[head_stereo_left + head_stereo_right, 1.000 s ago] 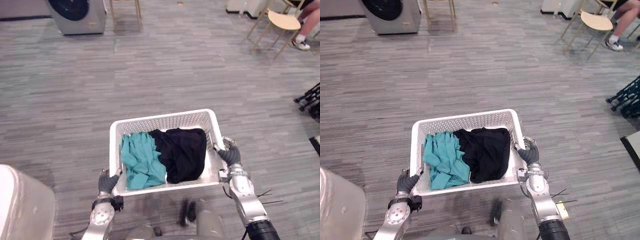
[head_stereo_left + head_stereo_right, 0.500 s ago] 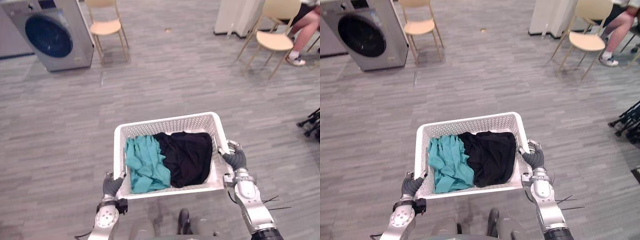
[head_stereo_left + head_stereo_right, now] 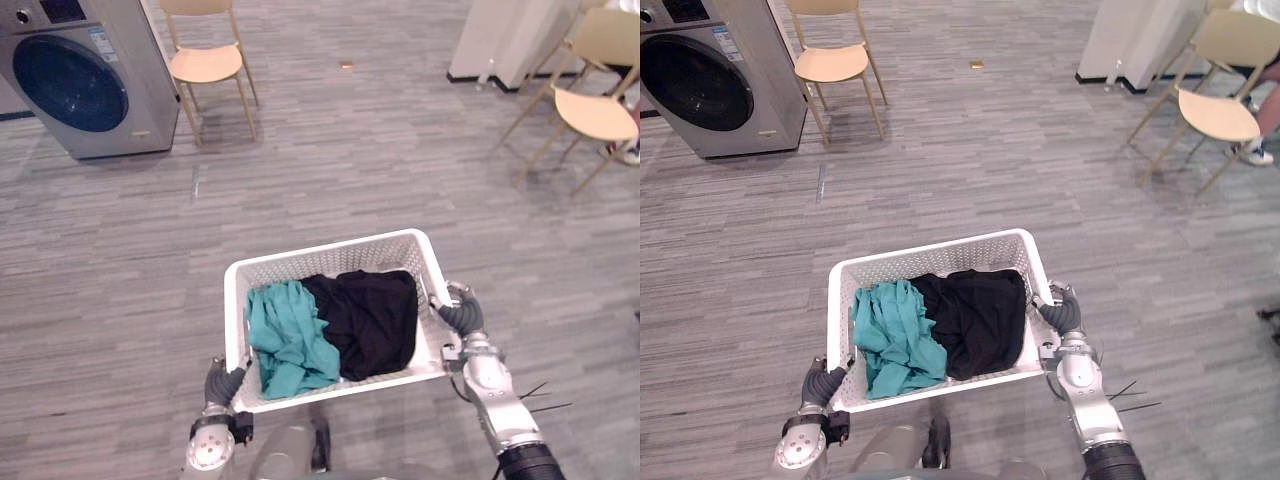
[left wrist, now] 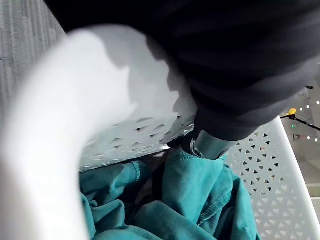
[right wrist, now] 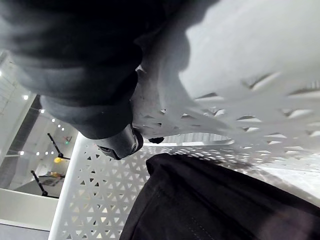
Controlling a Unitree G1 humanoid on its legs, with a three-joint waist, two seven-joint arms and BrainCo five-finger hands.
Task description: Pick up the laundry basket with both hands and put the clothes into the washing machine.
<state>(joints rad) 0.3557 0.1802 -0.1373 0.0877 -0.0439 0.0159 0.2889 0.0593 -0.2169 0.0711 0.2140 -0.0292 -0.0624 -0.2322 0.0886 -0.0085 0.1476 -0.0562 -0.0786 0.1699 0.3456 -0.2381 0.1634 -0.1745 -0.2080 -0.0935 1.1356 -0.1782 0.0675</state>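
The left hand [image 3: 222, 384] grips the near left corner of the laundry basket [image 3: 330, 249], its dark ribbed cover pressed against the outer wall and its fingers [image 4: 212, 145] hooked over the rim. The right hand [image 3: 462, 318] is clamped the same way on the right side wall, wrist bent up from a silver forearm that rises from the lower right. Seen from the wrists, a rounded silver finger of each hand curls down inside the wall, the left one just above the teal cloth [image 3: 289, 341], the right one [image 5: 119, 144] just above the black cloth [image 3: 368, 322].

The basket is white plastic, rectangular with rounded corners and a thick smooth rim. Its walls are pierced with small triangular holes. It is carried between the two hands, slightly skewed. The teal cloth lies crumpled in folds in its left half, with stitched hems showing up close, and the black cloth lies smoother and flatter in the right half, touching the teal.

From the head, the floor [image 3: 350, 170] is grey wood-grain planks. A silver washing machine [image 3: 80, 80] with a dark round door stands far off at the upper left, with a pale wooden chair [image 3: 205, 62] beside it and another chair [image 3: 595, 110] at the right.
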